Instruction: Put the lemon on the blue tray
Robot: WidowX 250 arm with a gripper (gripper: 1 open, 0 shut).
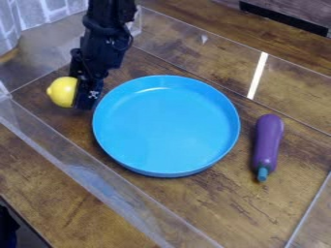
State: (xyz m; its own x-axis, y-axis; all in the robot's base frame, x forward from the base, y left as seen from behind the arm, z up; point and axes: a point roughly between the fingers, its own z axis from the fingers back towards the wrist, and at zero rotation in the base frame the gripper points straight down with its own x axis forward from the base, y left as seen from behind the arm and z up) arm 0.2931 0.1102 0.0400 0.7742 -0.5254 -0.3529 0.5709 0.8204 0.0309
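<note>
Now at the pickup: claw [85, 89] down beside the lemon [61, 92], nothing on the tray [165, 124] yet.
The claw is closed and seems pressed to the lemon's right side, left of the tray on the worktop [77, 194]; whether it truly grips is unclear. Next, I judge: lift and carry right over the rim.
</note>
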